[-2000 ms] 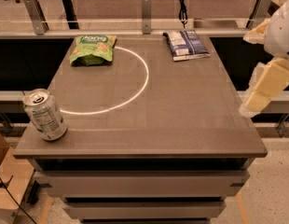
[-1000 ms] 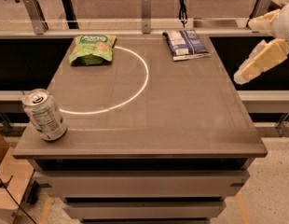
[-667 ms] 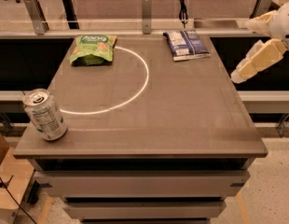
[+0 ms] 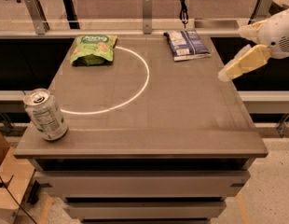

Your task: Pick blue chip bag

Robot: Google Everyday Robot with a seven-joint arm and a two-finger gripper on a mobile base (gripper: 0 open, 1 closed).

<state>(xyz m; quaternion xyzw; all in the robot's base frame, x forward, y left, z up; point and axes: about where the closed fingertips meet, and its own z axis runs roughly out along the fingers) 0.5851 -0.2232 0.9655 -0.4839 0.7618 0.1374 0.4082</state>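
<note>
The blue chip bag (image 4: 186,44) lies flat at the far right of the grey table (image 4: 182,120), dark blue with white print panels. My gripper (image 4: 232,53) hangs over the table's right edge, to the right of the bag and a little nearer than it, above the surface. Its pale yellow fingers (image 4: 244,62) point left and down, spread apart and empty. The gripper does not touch the bag.
A green chip bag (image 4: 93,49) lies at the far left. A silver-green drink can (image 4: 45,114) stands at the near left corner. A white circle line (image 4: 135,85) is marked on the tabletop. A rail with posts (image 4: 147,8) runs behind the table.
My gripper has come down a little and moved left and farther back, from beside the table's right edge toward the blue bag. The bags and can have not moved.
</note>
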